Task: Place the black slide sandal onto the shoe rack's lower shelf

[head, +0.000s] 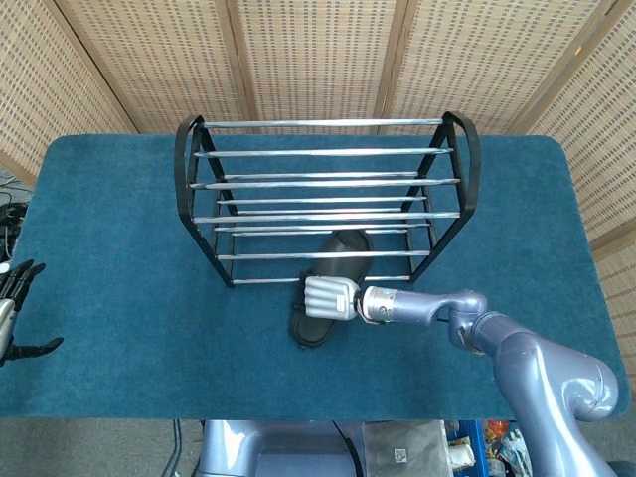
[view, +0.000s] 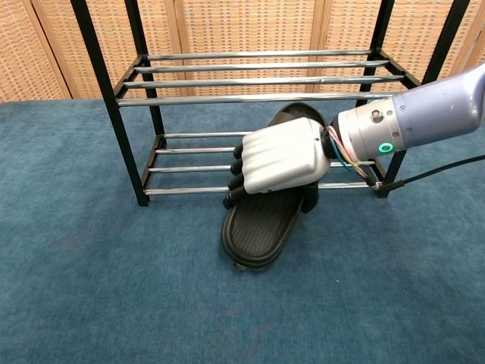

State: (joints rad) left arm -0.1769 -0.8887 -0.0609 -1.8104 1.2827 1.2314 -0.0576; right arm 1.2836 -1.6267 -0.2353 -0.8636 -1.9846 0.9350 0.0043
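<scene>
From the head view, a black-framed shoe rack (head: 326,199) with chrome rods stands in the upper middle of the frame on a table (head: 119,248) covered in blue carpet. The black sandal (head: 331,288) lies just below the middle of the frame, its front end poking in over the lowest front rod of the rack and its heel end out on the carpet toward the lower edge. The right hand (head: 329,296) sits across the middle of the sandal, its white back turned up and its dark fingers (head: 302,298) wrapped over the left side of the shoe; its arm runs off to the lower right corner. The left hand (head: 12,316) shows at the far left edge, low in the frame, beside the table edge; its fingers are apart and nothing is in them.

From the chest view, the rack's lower shelf (view: 197,162) fills the middle of the frame, with the upper shelf rods across the top. The sandal (view: 264,220) is tilted, its front end raised over the front rods of the lower shelf and its heel end down toward the carpet in the lower middle. The right hand (view: 276,158) grips it across the strap, dark fingers (view: 236,182) curled over the left edge and the thumb down the right side. The left hand is out of this view.
</scene>
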